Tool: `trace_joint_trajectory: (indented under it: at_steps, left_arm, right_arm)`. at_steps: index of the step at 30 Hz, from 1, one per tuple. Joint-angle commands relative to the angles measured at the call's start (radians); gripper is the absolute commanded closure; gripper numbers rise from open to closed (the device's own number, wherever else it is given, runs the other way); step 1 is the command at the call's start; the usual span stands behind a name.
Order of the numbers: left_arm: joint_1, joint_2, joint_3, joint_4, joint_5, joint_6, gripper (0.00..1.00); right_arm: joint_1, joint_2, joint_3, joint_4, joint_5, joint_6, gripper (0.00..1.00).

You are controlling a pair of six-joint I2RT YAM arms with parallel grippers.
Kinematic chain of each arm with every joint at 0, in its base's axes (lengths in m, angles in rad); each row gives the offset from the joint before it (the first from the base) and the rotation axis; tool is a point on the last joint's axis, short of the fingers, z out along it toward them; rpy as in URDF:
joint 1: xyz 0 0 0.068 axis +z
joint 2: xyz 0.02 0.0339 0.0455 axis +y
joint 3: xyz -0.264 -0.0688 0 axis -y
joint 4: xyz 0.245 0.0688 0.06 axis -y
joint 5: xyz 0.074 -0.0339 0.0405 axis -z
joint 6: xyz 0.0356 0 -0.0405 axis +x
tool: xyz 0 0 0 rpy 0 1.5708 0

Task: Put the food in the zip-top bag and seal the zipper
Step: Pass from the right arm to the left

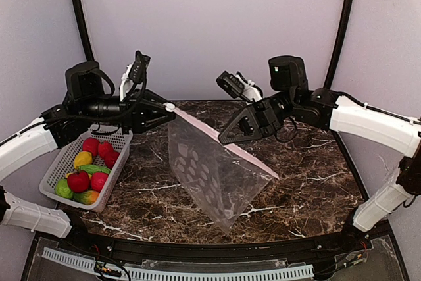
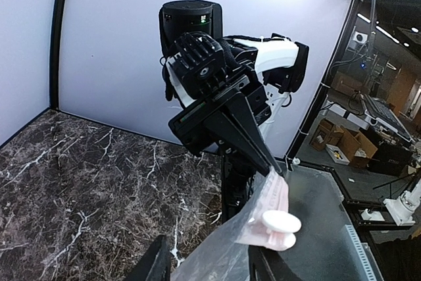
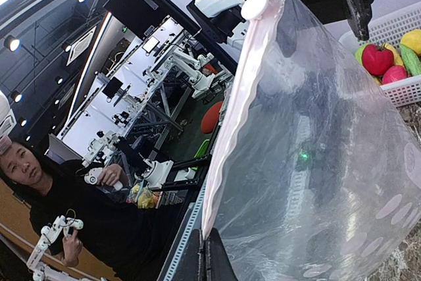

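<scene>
The zip-top bag (image 1: 210, 176) hangs just right of the white basket (image 1: 58, 166), which holds the food (image 1: 79, 181). The right claw (image 1: 225, 140) pinches its pink zipper (image 1: 197, 124). The left claw (image 1: 170, 112) flanks the slider (image 2: 281, 223) end, grip unclear.

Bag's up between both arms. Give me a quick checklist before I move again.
1. Grip of the right claw on the zipper: ok, pinched shut.
2. Grip of the left claw at the slider corner: cannot tell; the slider sits close by its fingers.
3. Mouth of the zip-top bag open for loading: cannot tell.
4. The food inside the bag: not ok; it all lies in the basket.
</scene>
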Motion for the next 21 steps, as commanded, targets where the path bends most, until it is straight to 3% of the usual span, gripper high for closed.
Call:
trace_joint_trajectory:
  at_steps: [1, 9, 12, 14, 18, 21]
  left_arm:
    - [-0.004, -0.023, 0.000, 0.049, 0.034, -0.024, 0.65]
    - [-0.004, -0.018, -0.015, 0.075, 0.046, -0.041, 0.95]
    - [-0.004, -0.019, -0.017, 0.055, 0.042, -0.032, 0.99]
    - [-0.004, -0.025, -0.021, 0.039, 0.030, -0.025, 0.99]
    - [-0.004, -0.047, -0.045, -0.013, -0.076, -0.015, 0.99]
    - [-0.004, -0.043, -0.042, -0.113, -0.165, 0.016, 0.99]
  right_arm:
    - [0.000, -0.016, -0.017, 0.047, -0.016, 0.018, 1.00]
    - [0.000, -0.013, -0.024, 0.052, 0.002, 0.022, 1.00]
    - [-0.005, -0.017, -0.025, 0.050, 0.019, 0.022, 1.00]
    - [-0.014, -0.023, -0.030, 0.050, 0.032, 0.024, 0.87]
    - [-0.050, -0.058, -0.049, 0.047, 0.068, 0.030, 0.47]
    - [-0.082, -0.090, -0.046, -0.010, 0.148, 0.004, 0.28]
